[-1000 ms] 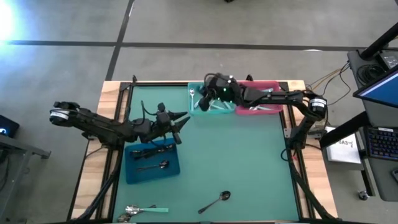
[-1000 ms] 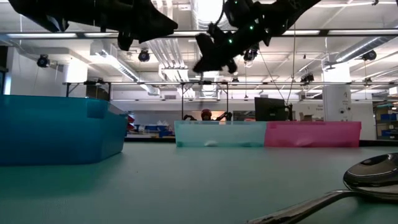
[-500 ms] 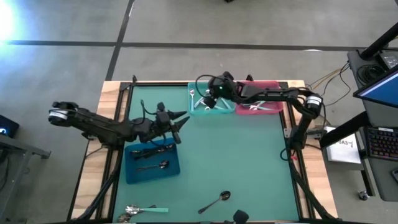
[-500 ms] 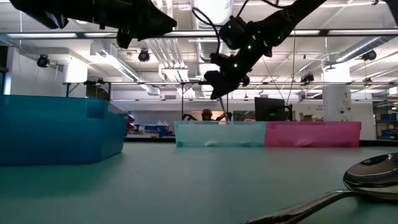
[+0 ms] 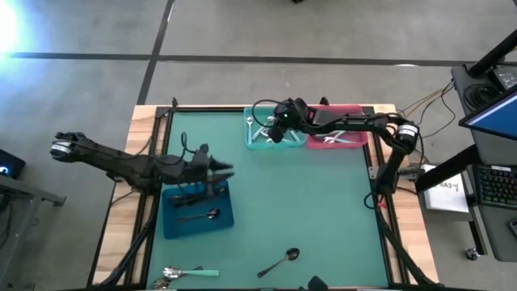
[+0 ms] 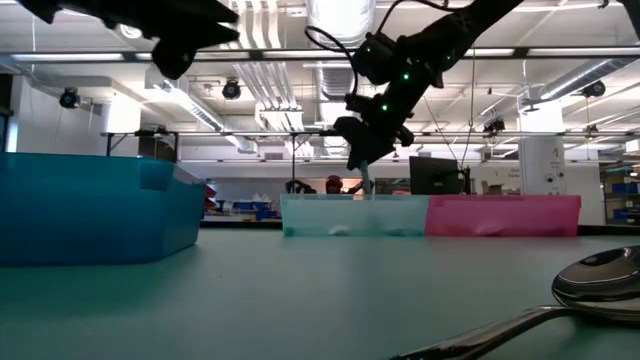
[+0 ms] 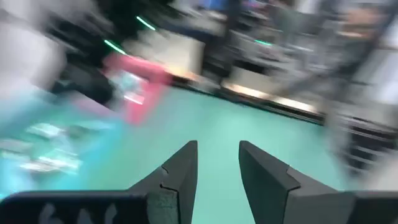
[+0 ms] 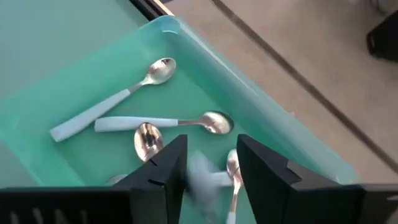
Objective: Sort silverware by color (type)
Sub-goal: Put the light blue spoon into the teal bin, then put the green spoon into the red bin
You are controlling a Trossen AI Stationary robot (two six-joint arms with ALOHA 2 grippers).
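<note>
My right gripper (image 8: 211, 146) hangs open over the teal bin (image 8: 205, 46), tipped downward. A mint-handled spoon (image 8: 202, 177) shows blurred between its fingers, touching neither as far as I can see. Several mint-handled spoons (image 8: 112, 106) lie flat on the bin's floor. My left gripper (image 7: 217, 149) stands open and empty, above the far edge of the blue bin (image 5: 174, 226), where dark spoons (image 5: 198, 216) lie. On the mat near the front edge rest a dark spoon (image 5: 283, 260), a mint-handled spoon (image 5: 194, 273) and a silver one (image 5: 168, 275).
The pink bin (image 5: 339, 137) with mint-handled silverware stands right of the teal bin at the far edge. The dark spoon's bowl (image 6: 600, 275) lies close to the low camera. The green mat's middle (image 5: 299, 202) carries nothing.
My right gripper has gone down toward the teal bin and tipped its fingers downward. My left gripper has drawn back toward the table's left edge, over the blue bin, and turned more level.
</note>
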